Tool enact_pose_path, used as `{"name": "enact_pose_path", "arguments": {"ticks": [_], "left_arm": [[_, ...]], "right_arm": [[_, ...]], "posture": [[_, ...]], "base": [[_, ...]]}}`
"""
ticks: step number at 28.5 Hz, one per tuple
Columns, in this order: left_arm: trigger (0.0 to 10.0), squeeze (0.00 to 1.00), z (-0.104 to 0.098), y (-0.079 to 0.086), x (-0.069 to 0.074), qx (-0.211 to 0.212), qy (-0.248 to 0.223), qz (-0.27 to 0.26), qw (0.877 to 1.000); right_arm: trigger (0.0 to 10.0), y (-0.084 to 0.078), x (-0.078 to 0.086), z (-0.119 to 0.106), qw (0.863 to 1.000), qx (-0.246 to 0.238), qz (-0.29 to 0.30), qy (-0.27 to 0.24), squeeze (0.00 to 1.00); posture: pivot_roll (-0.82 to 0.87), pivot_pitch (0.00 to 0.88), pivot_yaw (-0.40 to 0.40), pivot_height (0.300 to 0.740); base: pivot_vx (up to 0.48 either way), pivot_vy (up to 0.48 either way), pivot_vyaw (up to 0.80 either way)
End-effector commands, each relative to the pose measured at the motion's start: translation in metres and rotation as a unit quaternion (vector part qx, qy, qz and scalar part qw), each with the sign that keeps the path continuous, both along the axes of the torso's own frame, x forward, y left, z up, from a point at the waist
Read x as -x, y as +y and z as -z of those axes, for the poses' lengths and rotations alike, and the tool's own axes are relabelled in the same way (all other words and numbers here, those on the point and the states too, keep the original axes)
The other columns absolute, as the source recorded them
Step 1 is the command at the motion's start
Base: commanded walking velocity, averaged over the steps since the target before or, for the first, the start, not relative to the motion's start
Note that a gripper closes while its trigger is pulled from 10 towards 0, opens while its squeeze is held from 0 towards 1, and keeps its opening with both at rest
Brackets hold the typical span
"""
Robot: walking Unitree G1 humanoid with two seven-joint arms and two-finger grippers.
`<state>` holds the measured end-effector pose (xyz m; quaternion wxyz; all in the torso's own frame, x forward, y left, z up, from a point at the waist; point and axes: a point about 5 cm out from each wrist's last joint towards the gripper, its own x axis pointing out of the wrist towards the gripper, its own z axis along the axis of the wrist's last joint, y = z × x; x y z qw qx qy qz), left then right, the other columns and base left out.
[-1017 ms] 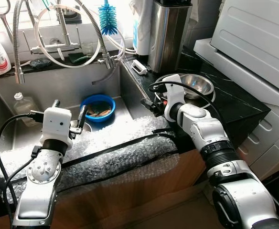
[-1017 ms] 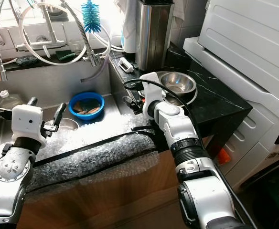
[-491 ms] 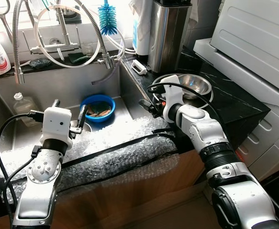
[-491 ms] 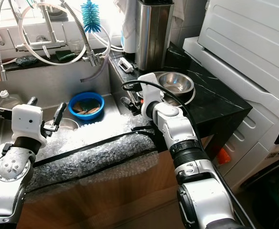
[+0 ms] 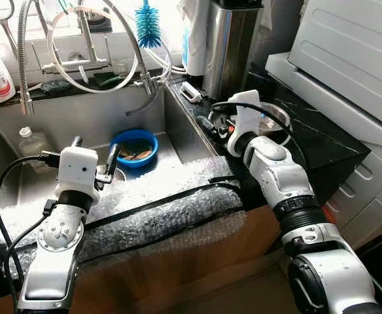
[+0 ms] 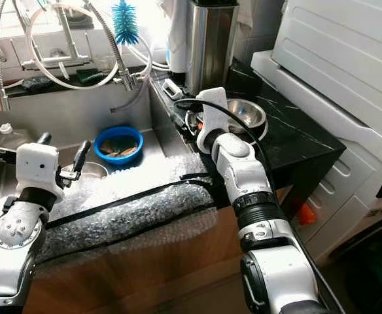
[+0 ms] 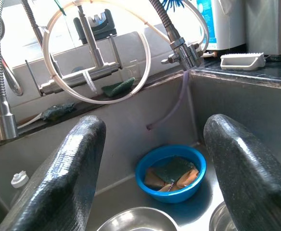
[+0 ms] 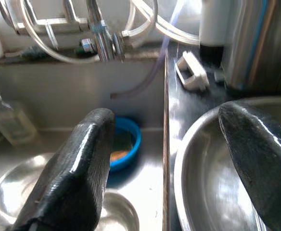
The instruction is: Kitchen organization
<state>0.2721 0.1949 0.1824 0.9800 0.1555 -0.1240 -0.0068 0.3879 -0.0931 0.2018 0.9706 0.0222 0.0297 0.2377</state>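
Black counter beside sink | steel bowl (image 5: 269, 118) on counter by sink edge | right gripper (image 5: 212, 124) spread wide at bowl's near rim, straddle rim squarely before pinching | left gripper (image 5: 94, 162) spread, idle over sink (image 5: 86, 124)

- A plastic bowl (image 5: 133, 146) is placed in the sink (image 5: 86, 124), near its back right corner.
- A bottle (image 5: 32, 142) is set in the sink, left of the plastic bowl.
- A metal bowl (image 5: 264, 118) is placed on the table (image 5: 322, 140), right of the sink.
- A tall canister (image 5: 231, 46) is stood behind the metal bowl.
- A brush (image 5: 147, 29) is hung behind the sink.
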Motion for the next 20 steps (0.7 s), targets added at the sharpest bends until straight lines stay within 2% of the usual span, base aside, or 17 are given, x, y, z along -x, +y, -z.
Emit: {"name": "enact_pose_path", "arguments": {"ticks": [1,7,11,15,18,20], "left_arm": [[10.0,0.0,-0.004,-0.004,-0.001,-0.003,-0.007,0.005,1.0],[10.0,0.0,-0.005,-0.004,-0.002,-0.002,-0.01,0.003,1.0],[10.0,0.0,-0.005,-0.004,-0.002,-0.002,-0.011,0.002,1.0],[10.0,0.0,-0.005,-0.004,-0.001,0.0,-0.011,0.001,1.0],[10.0,0.0,-0.004,-0.005,0.0,0.001,-0.011,0.0,1.0],[10.0,0.0,-0.003,-0.005,0.001,0.002,-0.011,-0.002,1.0]], "right_arm": [[10.0,0.003,0.001,-0.013,0.999,-0.017,-0.008,-0.036,0.0],[10.0,0.011,0.013,-0.029,0.987,0.017,0.0,-0.158,0.0],[10.0,0.012,0.019,-0.032,0.984,0.003,0.009,-0.177,0.0],[10.0,0.014,0.045,-0.032,0.971,-0.014,0.038,-0.235,0.0],[10.0,0.012,0.062,-0.026,0.966,-0.021,0.051,-0.252,0.0],[10.0,0.008,0.079,-0.017,0.962,-0.012,0.062,-0.264,0.0]], "posture": [[-0.03,0.0,-0.046,0.727],[-0.03,0.0,-0.047,0.727],[-0.03,0.0,-0.049,0.727],[-0.03,0.0,-0.055,0.727],[-0.03,0.0,-0.062,0.727],[-0.03,0.0,-0.066,0.727]], "base": [[0.0,0.0,0.0],[0.0,0.0,0.0],[0.0,0.0,0.0],[0.0,0.0,0.0],[0.0,0.0,0.0],[0.0,0.0,0.0]]}}
